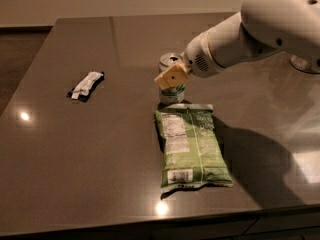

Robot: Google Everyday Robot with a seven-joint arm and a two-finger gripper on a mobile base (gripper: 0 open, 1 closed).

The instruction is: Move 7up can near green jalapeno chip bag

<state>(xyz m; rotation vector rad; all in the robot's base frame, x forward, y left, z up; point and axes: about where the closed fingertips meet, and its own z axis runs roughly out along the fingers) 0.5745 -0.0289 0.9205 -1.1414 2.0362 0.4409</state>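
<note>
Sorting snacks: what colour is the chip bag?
Bag light green, camera view; gripper at the 7up can.
</note>
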